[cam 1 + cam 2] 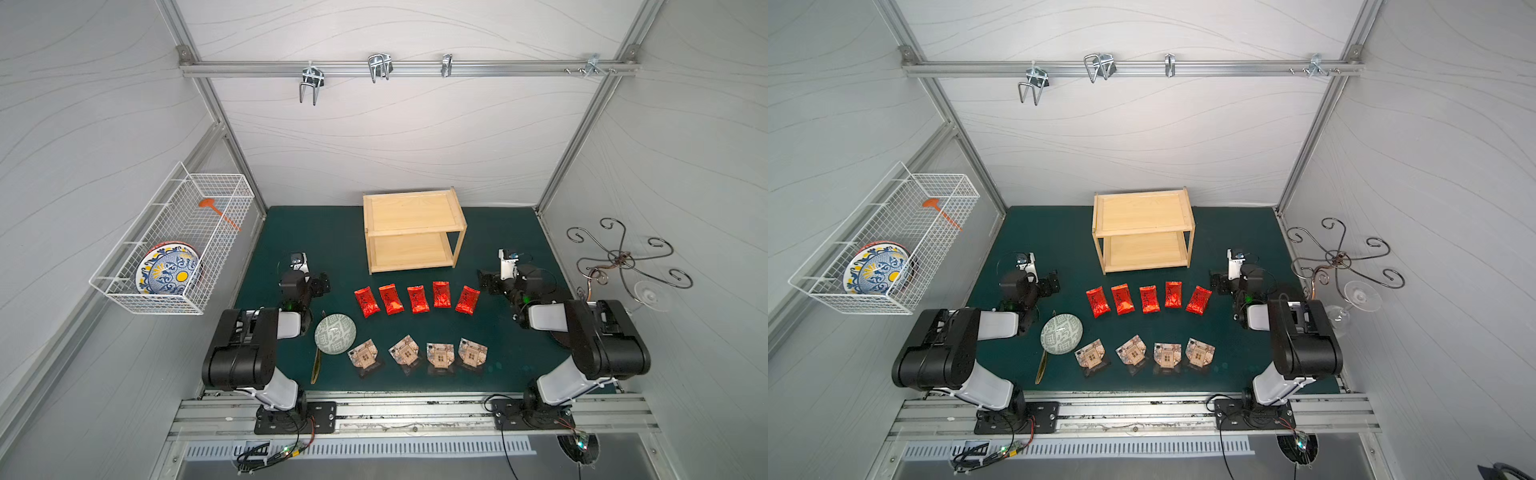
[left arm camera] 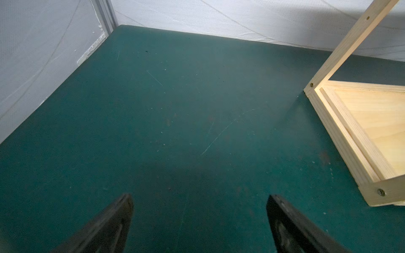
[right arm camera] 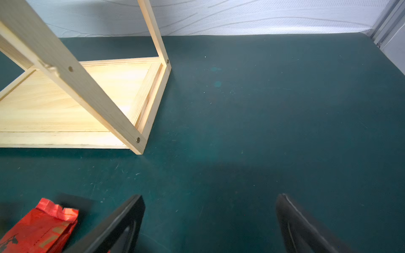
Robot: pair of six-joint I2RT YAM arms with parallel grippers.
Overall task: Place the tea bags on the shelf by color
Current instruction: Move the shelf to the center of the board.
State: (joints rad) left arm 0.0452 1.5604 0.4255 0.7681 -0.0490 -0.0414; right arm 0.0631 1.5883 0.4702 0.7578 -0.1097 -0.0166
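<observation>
**Starting layout.** The pine shelf [image 1: 411, 228] is standing at the rear of the green tabletop [image 1: 332, 232]. Its back is sitting near the back wall [image 1: 395, 145], its open front is facing the tea bags, and both tiers are showing bare wood. Open tabletop is stretching along either flank of the shelf, and a narrower strip is lying between its front rim and the red tea bags [image 1: 417, 299]. These five foil sachets are lying flat in a shallow arc in front of the shelf. Each long axis is pointing roughly toward the shelf, with the outer ones fanning slightly. Farther from the shelf, the four tan tea bags [image 1: 406, 351] are sitting in a second row, dark bases turned away from it. A green-patterned bowl [image 1: 335, 333] is resting at the left end of that row. The left claw [image 2: 200, 197] is hovering off the shelf's left front corner, jaws spread wide and gripping nothing, well apart from every bag. The right claw [image 3: 210, 196] is hovering off the right front corner, likewise wide and empty. The nearest red sachet is lying near one of its fingers, outside the jaws.
</observation>
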